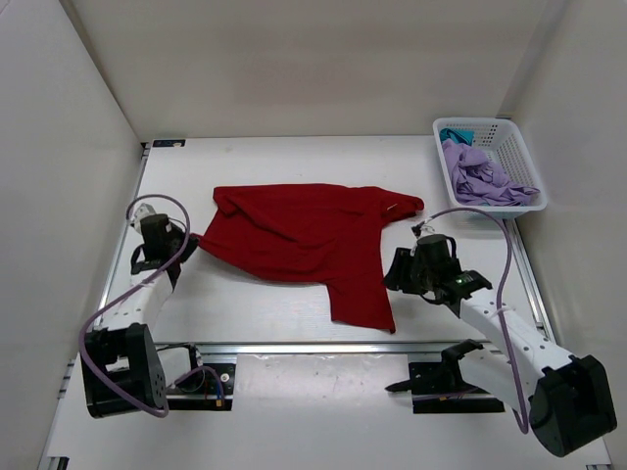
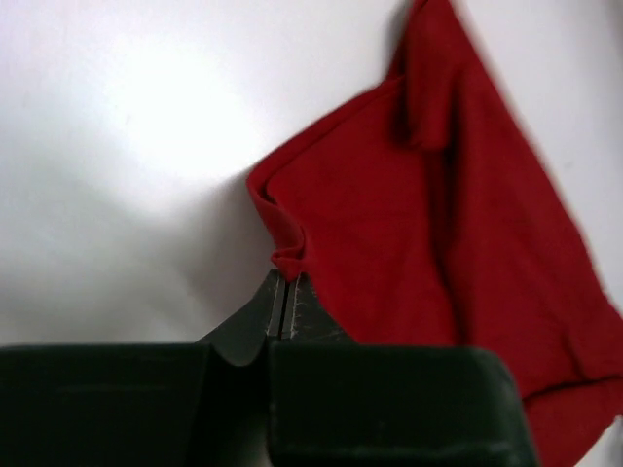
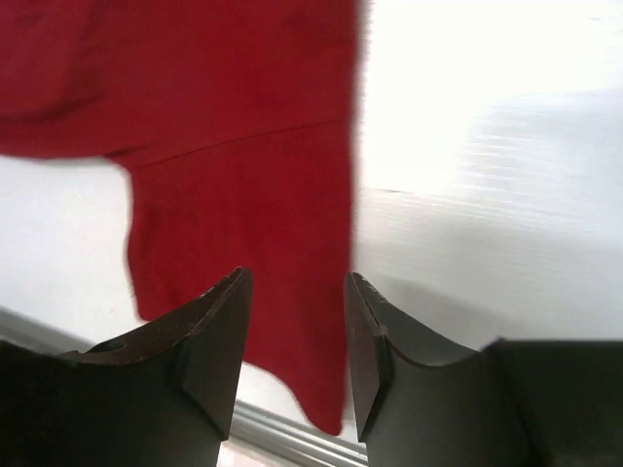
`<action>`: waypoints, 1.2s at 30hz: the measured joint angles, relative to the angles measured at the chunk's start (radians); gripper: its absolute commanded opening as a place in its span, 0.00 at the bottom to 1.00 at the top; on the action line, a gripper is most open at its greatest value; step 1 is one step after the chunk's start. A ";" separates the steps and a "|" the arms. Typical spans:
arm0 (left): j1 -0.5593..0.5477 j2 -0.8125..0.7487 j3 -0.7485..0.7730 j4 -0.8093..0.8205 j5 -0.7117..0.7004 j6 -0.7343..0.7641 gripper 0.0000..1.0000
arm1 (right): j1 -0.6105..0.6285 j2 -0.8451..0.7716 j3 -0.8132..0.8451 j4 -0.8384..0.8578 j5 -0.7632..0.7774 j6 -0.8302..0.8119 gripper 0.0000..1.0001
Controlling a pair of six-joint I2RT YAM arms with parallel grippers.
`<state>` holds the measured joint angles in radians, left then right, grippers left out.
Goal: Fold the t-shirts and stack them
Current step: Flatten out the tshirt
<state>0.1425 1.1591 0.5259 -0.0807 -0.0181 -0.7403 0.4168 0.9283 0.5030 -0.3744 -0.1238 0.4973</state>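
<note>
The dark red t-shirt (image 1: 299, 240) lies opened out across the middle of the desk (image 1: 255, 166), its long side running from left to right. 1 part of it reaches toward the near edge, right of centre, and stops just short of the metal rail (image 1: 294, 348) that runs along that edge. The cloth is rumpled near the far left end and at the far right end, where a sleeve (image 1: 402, 206) points toward the right edge.

The left end effector (image 1: 189, 240) is raised above the desk at the shirt's leftmost corner. In the left wrist view its jaws are pressed together on a small bunched fold of the red hem (image 2: 287, 255), and the rest of the shirt spreads away from that pinch over the white surface.

The right end effector (image 1: 396, 270) is just beside the shirt's right side, close to the part that reaches the near edge. In the right wrist view its 2 fingers (image 3: 219, 331) stand spread with nothing between them; red cloth shows beyond the gap, its straight edge running past the right-hand finger. The fingertips are clear of the cloth.

A white lattice basket (image 1: 514, 137) stands at the far right corner of the desk. The lavender t-shirt (image 1: 480, 178) is heaped inside it, and the teal-blue t-shirt (image 1: 454, 134) shows at the far end of the basket, mostly covered by the lavender one
</note>
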 measured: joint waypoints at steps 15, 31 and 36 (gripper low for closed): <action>0.089 0.151 0.119 0.045 0.132 -0.013 0.00 | -0.099 0.628 0.423 0.014 -0.074 -0.064 0.44; 0.059 0.204 0.135 0.119 0.174 -0.047 0.00 | -0.201 0.925 0.711 0.040 -0.100 -0.057 0.10; 0.032 0.215 0.151 0.119 0.174 -0.054 0.00 | -0.208 0.851 0.621 0.085 -0.154 -0.061 0.01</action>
<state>0.1741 1.3739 0.6769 0.0383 0.1558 -0.7940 0.2092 1.7790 1.1244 -0.2890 -0.2779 0.4366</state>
